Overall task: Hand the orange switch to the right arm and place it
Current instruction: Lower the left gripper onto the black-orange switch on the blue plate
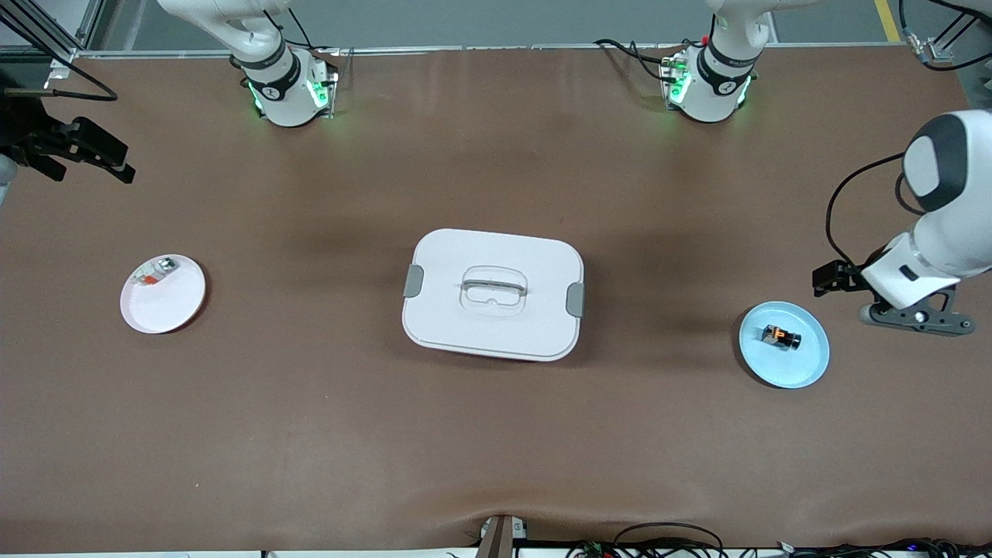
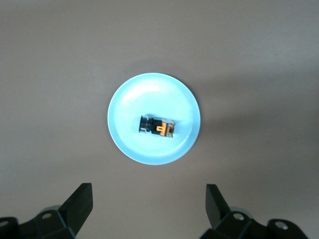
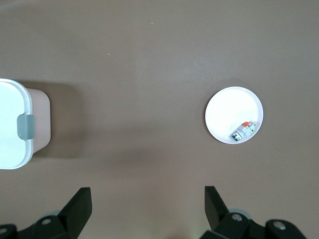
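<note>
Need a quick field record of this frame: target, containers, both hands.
target: orange switch, lying on blue plate, toward the left arm's end of the table
other part: white-and-orange part on white plate, toward the right arm's end
centre: white lidded box, lid on
left hand: open, empty, high over the blue plate
right hand: open, empty, over bare table beside the white plate
transfer: not begun

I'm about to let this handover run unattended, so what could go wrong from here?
1. The orange switch is tiny and lies flat on the blue plate; the open left gripper above it could pinch badly or push the plate.
2. A similar small part lies on the white plate, so the two could be mixed up.
3. The right gripper waits, open, at the right arm's end of the table; the closed white box sits between them.
</note>
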Action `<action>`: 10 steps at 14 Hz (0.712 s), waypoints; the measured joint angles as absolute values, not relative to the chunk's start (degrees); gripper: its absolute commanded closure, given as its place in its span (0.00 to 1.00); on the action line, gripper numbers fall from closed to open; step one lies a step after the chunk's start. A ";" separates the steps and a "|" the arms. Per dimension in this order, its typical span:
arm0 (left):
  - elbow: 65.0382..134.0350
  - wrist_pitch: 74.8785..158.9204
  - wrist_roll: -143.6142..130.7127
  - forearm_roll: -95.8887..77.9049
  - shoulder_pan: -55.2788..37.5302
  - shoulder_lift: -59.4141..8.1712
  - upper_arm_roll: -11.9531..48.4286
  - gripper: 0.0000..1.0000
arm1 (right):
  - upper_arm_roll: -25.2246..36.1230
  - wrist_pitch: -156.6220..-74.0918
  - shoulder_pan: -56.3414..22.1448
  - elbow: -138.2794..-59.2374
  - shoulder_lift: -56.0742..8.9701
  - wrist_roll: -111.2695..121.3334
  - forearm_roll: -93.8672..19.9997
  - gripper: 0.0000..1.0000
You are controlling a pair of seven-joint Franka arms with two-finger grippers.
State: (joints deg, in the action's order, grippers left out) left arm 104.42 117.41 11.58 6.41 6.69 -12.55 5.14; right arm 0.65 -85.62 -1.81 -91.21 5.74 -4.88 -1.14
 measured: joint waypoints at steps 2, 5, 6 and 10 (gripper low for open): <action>105.56 120.59 13.64 6.92 6.61 -14.34 5.18 0.00 | 0.65 -85.62 -1.81 -91.21 5.74 -4.88 -1.15 0.00; 106.29 124.72 14.74 7.19 6.42 -17.25 5.24 0.00 | 0.64 -85.65 -1.82 -91.21 5.74 -4.89 -1.18 0.00; 106.60 126.16 14.74 7.83 6.31 -18.18 5.28 0.00 | 0.65 -85.65 -1.82 -91.21 5.74 -4.89 -1.18 0.00; 107.13 130.41 14.74 8.81 6.19 -22.34 5.41 0.00 | 0.63 -85.73 -1.83 -91.23 5.74 -4.89 -1.21 0.00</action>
